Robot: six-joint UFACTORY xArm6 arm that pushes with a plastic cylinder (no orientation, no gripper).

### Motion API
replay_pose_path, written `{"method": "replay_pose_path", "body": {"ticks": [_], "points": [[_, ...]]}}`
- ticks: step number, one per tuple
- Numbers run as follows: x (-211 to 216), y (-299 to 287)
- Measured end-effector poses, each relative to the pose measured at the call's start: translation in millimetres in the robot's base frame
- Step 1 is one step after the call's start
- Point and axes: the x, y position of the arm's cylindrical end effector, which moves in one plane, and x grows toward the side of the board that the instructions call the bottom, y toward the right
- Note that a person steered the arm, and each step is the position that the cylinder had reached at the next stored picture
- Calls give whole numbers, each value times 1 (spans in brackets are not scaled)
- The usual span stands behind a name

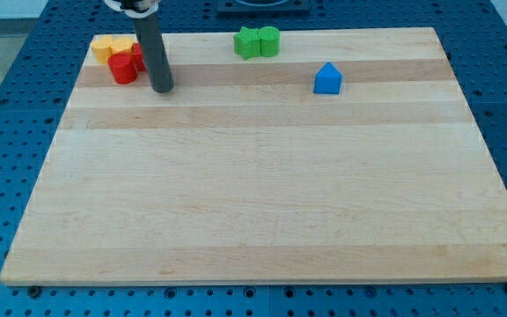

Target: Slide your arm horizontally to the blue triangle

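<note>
**Blue triangle lies straight across from my tip, toward the right edge**

Blue is the colour to head for: the blue triangle stands alone near the board's top edge, right of centre, with bare wood on every side. My tip rests on the wooden board close to the top-left corner, well apart from that block. There are no jaws to open or close here, only a plain dark rod, and it holds nothing.

The relation that matters is direction. The triangle sits toward the view's right of my tip and at almost the same depth on the board, perhaps a touch nearer the top edge. I judge that a nearly pure sideways slide toward the right edge would bring the rod to it.

Just beside my tip on the left sit two red blocks, with yellow ones behind them. Two green blocks lie nearer the top edge than the straight path, so they look unlikely to be struck.
</note>
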Motion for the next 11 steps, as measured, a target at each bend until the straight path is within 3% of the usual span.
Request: {"method": "replay_pose_path", "body": {"ticks": [1,2,3,6,8,11], "points": [[1,-2],[33,29],[66,97],[68,263],[37,299],[0,299]]}}
